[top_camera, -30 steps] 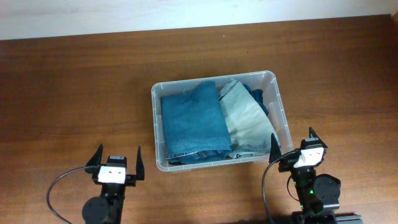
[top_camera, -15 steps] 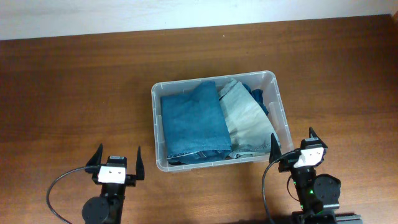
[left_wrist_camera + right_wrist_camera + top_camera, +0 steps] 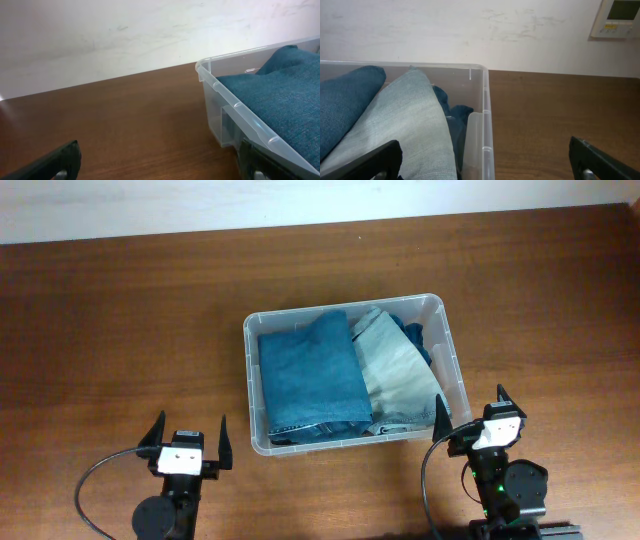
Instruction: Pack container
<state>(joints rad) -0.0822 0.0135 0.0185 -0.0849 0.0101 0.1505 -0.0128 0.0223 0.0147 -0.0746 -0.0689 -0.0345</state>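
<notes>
The clear container [image 3: 249, 335] stands on the wooden table at centre. It holds folded blue denim [image 3: 310, 375] on the left, pale light-blue denim [image 3: 395, 370] on the right and darker cloth [image 3: 415, 335] at the far right corner. My left gripper [image 3: 188, 442] is open and empty, near the table's front edge, left of the container's near left corner [image 3: 205, 67]. My right gripper [image 3: 470, 418] is open and empty, at the container's near right corner; its fingers straddle the right wall [image 3: 482, 125]. The base label is hidden under the clothes.
A white wall runs behind the table's far edge [image 3: 320, 200]. A wall controller [image 3: 620, 17] shows in the right wrist view. Bare wood [image 3: 120, 330] lies to the left of the container and bare wood [image 3: 550, 310] lies to its right.
</notes>
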